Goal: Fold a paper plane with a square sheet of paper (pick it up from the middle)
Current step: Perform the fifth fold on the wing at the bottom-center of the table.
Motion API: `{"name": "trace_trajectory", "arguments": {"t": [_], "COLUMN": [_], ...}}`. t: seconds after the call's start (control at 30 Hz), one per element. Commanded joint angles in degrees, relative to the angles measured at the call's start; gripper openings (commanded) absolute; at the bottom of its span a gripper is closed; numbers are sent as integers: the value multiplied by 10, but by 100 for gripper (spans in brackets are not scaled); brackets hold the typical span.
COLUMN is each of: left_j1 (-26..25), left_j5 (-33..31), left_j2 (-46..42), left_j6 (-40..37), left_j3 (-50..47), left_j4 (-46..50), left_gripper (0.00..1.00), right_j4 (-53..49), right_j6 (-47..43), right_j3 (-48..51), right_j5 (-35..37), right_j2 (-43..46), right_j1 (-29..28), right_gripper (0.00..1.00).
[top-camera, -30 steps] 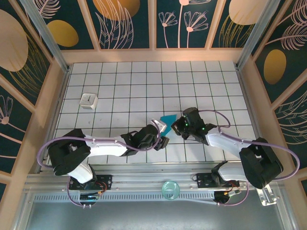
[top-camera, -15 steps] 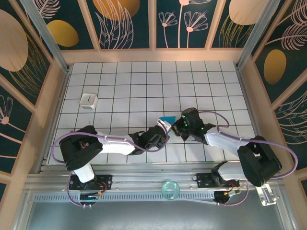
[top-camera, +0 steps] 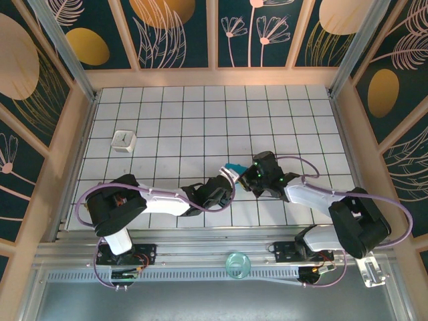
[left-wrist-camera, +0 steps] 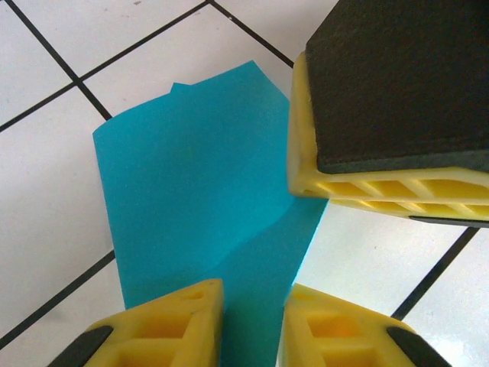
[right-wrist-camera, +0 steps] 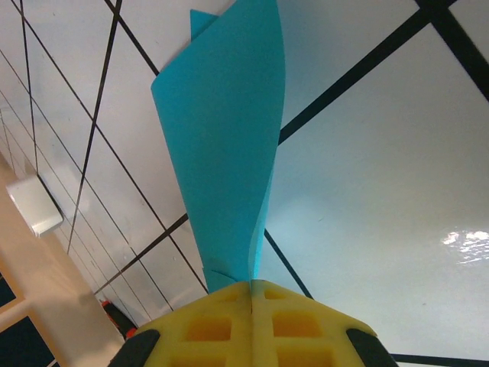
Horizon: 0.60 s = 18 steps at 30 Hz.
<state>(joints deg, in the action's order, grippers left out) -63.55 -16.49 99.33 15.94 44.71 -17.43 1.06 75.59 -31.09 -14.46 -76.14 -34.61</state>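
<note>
Top view, bench: a white tiled bench (top-camera: 200, 114) is seen, boxed in by dark patterned walls.
Top view, cube: a small white cube (top-camera: 124, 140) is picked out at the far left, well apart from the action.
Top view, paper: a sliver of teal paper (top-camera: 234, 166) is spotted near the middle of the bench, right between the two arm tips.
Top view, left pincer: the left pincer (top-camera: 229, 178) is stretched low over the tiles, with its tip at the paper's near-left side.
Top view, right pincer: the right pincer (top-camera: 248, 174) is set at the paper's right side, just beside the left one.
Top view, cup: a clear round cup (top-camera: 237, 265) is seen on the near rail between the two bases.
Left wrist view, paper: the paper is shown broadside, folded over, with a soft curved line across it and a black grid line running under it.
Left wrist view, left pincer: the yellow fingers (left-wrist-camera: 172, 325) are held a little spread. The paper's near end shows in the narrow gap, and contact with it cannot be told.
Left wrist view, right pincer: its yellow and black finger is seen at the upper right, over the paper's right edge.
Right wrist view, right pincer: the fingers (right-wrist-camera: 206, 325) are pressed together, and the paper is pinched in the seam.
Right wrist view, paper: a narrow doubled strip is seen running away from the seam, with a second layer peeking out at its far tip.
Right wrist view, cube: it is caught at the left edge, beside the beige wall (right-wrist-camera: 46, 306).
</note>
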Motion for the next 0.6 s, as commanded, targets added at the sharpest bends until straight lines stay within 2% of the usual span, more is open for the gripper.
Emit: {"name": "trace_trajectory", "arguments": {"t": [0.0,0.1,0.33,0.57], "left_j1": [-2,-2,-1,-2], "left_j5": [17,27,49,36], "left_j2": [11,9,2,9], "left_j6": [5,5,1,4], "left_j3": [7,4,-3,1], "left_j4": [-15,-18,-28,-22], "left_gripper": [23,22,29,21], "right_j4": [16,13,16,14], "right_j6": [3,0,-4,-7], "right_j3": [1,-1,-5,-6], "right_j5": [0,3,0,-1], "right_j2": [-4,-6,-11,-9], "right_j1": [-9,-9,-9,-9], "right_gripper": [0,0,0,0]}}
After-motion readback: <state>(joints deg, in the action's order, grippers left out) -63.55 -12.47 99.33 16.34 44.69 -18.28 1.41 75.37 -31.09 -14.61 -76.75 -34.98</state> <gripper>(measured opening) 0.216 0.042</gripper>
